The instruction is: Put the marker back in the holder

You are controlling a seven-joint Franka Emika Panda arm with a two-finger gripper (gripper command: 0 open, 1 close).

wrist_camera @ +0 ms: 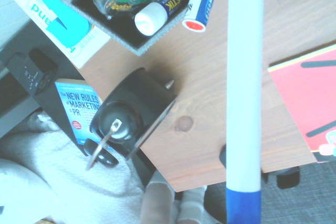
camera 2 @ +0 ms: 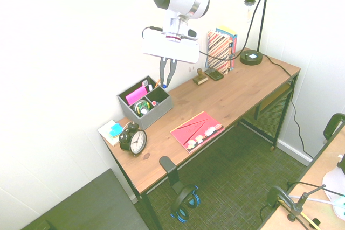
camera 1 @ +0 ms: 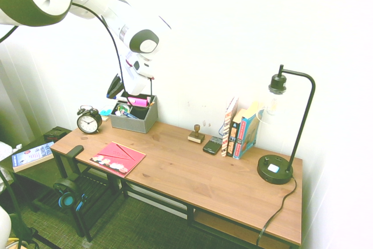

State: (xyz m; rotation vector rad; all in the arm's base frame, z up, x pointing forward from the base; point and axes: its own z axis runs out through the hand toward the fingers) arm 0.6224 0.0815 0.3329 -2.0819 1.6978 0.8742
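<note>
Gripper point(camera 2: 164, 85) clenched on the marker point(wrist_camera: 244, 87), seemingly crosswise, at the holder's point(camera 2: 157, 113) 2 o'clock side in the second exterior view. Lowered like that, its barrel could hit the rim, pivot between the 2 fingers and drop outside

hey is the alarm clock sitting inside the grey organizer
No, the alarm clock stands on the desk beside the grey organizer.

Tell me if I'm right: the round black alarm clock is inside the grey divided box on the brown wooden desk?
Not inside: the first exterior view shows the round black alarm clock standing beside the grey divided box, on the brown wooden desk.
</note>
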